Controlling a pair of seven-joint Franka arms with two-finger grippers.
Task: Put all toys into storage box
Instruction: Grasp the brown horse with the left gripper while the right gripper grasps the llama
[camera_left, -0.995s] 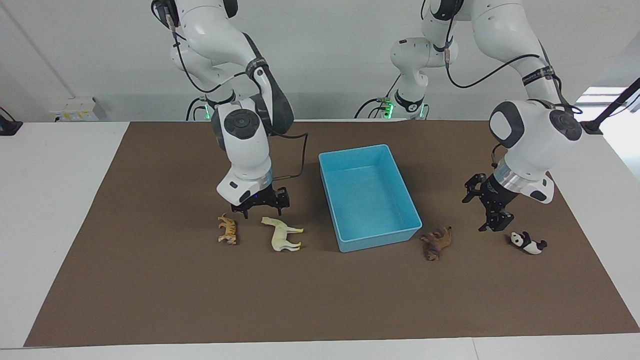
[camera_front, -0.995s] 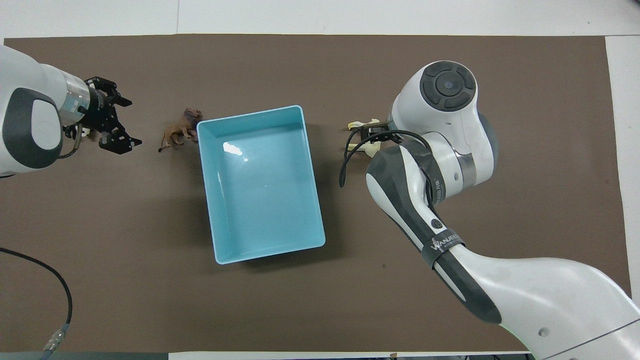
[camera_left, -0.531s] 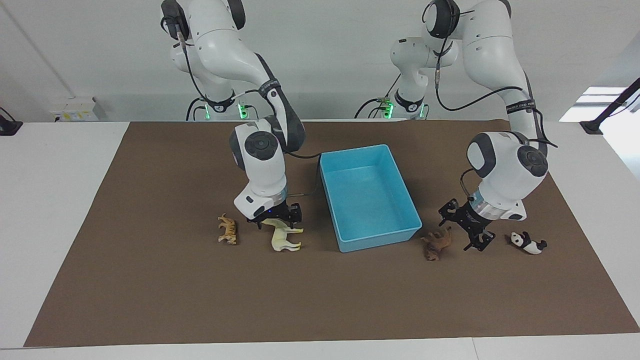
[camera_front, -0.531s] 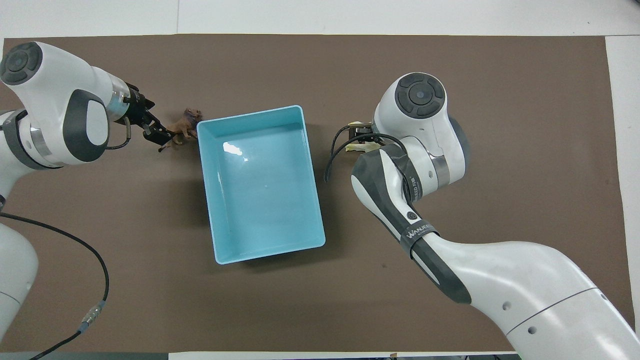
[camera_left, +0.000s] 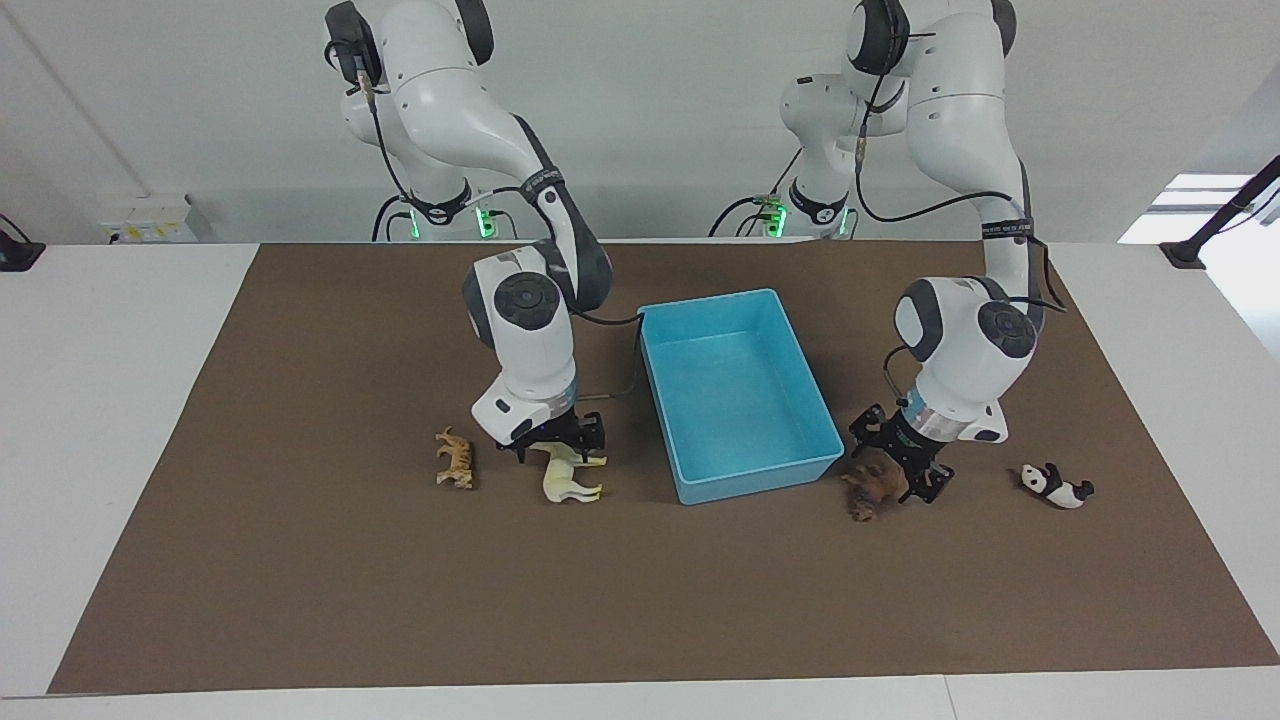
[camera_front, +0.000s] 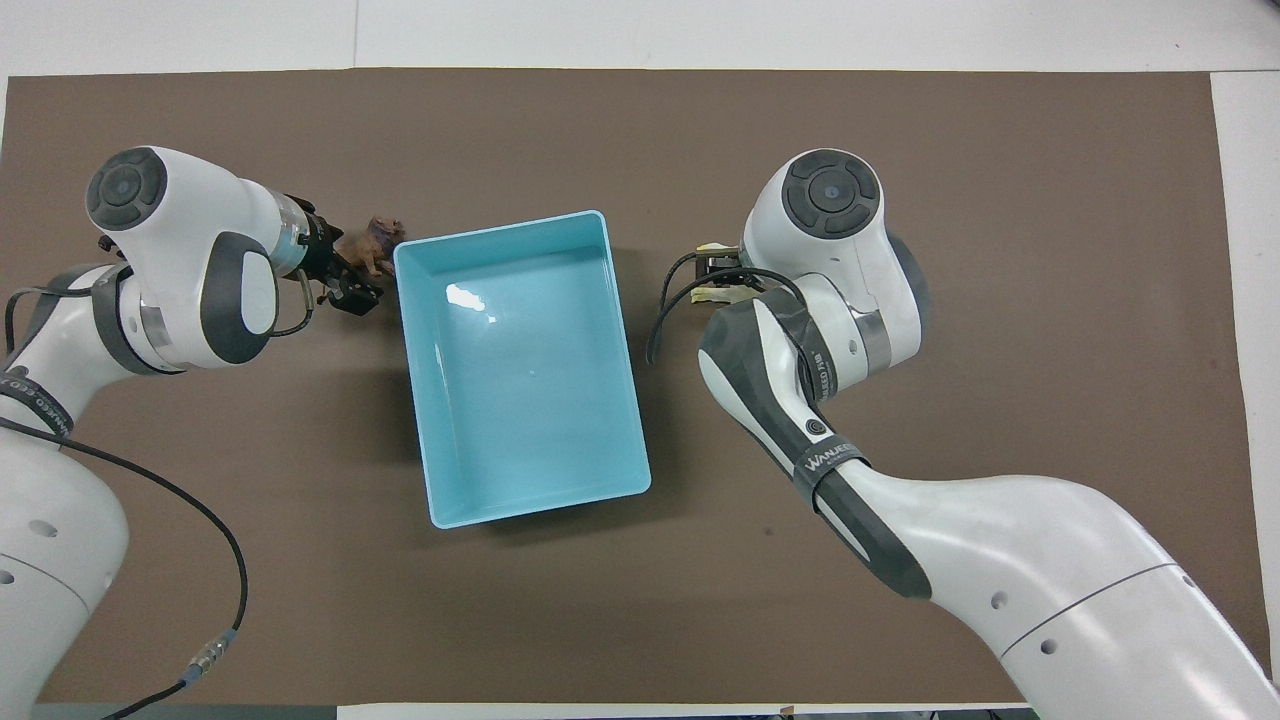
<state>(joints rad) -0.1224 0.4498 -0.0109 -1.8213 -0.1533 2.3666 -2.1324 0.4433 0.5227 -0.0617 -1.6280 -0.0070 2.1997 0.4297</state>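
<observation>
The light-blue storage box (camera_left: 740, 400) stands empty at mid-table and shows in the overhead view (camera_front: 520, 400). My right gripper (camera_left: 556, 445) is open, low over the back of the cream-white horse (camera_left: 568, 480), which lies beside the box; only bits of the horse (camera_front: 722, 293) show from overhead. The orange tiger (camera_left: 455, 460) lies beside the horse, toward the right arm's end. My left gripper (camera_left: 898, 462) is open, its fingers astride the dark brown animal (camera_left: 868, 492), also in the overhead view (camera_front: 378, 238). The panda (camera_left: 1055, 486) lies toward the left arm's end.
A brown mat (camera_left: 640, 600) covers the white table. In the overhead view the right arm's wrist (camera_front: 830, 200) hides its gripper and the tiger, and the left arm (camera_front: 180, 260) hides the panda.
My left gripper has moved from beside the panda, down and toward the box, to the brown animal. My right gripper has shifted toward the box and lowered onto the horse.
</observation>
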